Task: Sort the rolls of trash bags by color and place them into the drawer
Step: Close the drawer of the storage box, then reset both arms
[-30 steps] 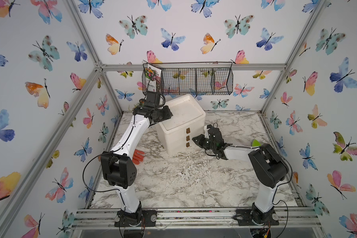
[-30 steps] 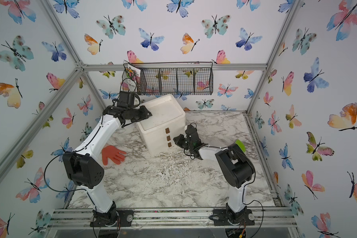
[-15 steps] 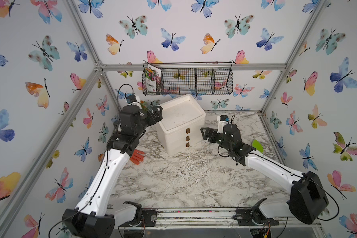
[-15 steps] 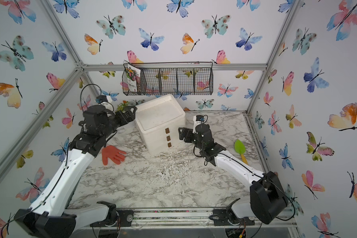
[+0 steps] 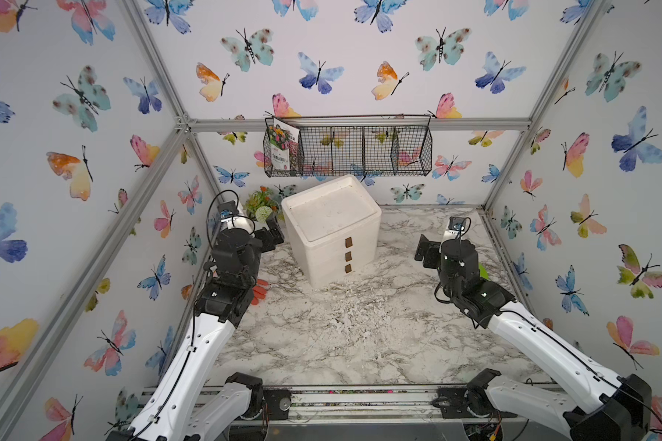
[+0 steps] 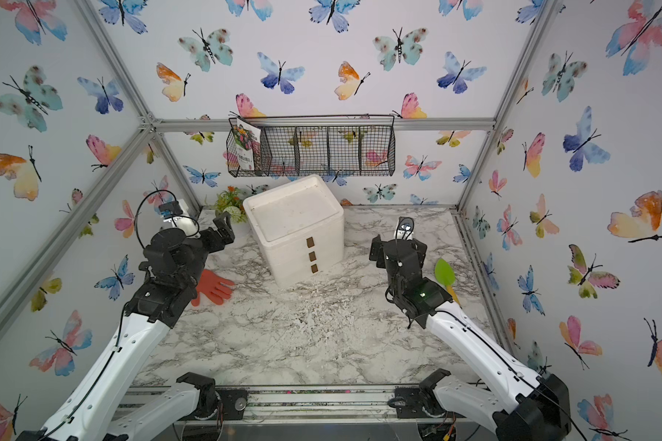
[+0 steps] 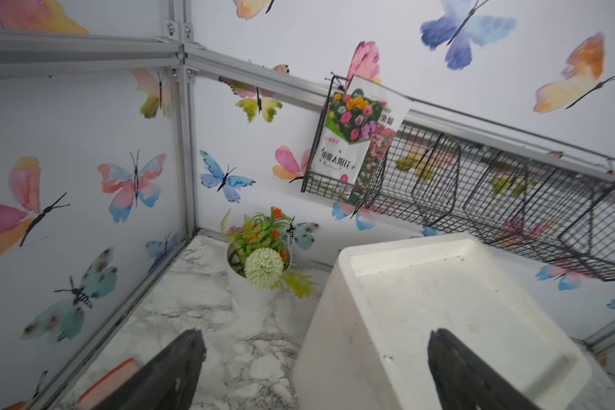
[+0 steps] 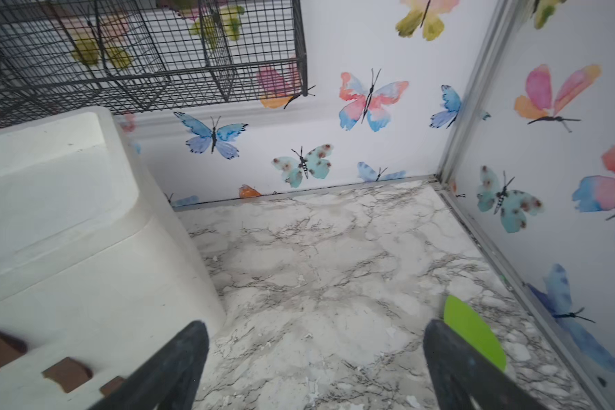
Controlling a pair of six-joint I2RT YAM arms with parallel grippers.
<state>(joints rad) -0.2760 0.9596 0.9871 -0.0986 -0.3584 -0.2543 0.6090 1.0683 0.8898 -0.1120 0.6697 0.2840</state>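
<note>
No rolls of trash bags show in any view. The white foam drawer unit [image 5: 333, 229] stands at the back middle of the marble table, and its three brown-handled drawers [image 5: 348, 255] sit flush and shut. My left gripper [image 5: 270, 236] hangs open to the left of the unit with nothing between its fingers; in the left wrist view the left gripper [image 7: 315, 355] points toward the back left corner. My right gripper [image 6: 398, 248] is open and empty to the right of the unit. In the right wrist view the right gripper [image 8: 315, 348] is over bare marble.
An orange rubber glove [image 6: 213, 286] lies by the left arm. A green-bladed trowel [image 6: 445, 273] lies by the right arm. A potted plant [image 7: 260, 262] stands in the back left corner. A black wire basket [image 5: 348, 151] holding a seed packet [image 7: 352, 142] hangs above the unit. White crumbs [image 5: 352, 324] litter the table.
Both arms have drawn back from the drawer unit upward and to the sides. Both grippers have gone from nearly shut to wide open.
</note>
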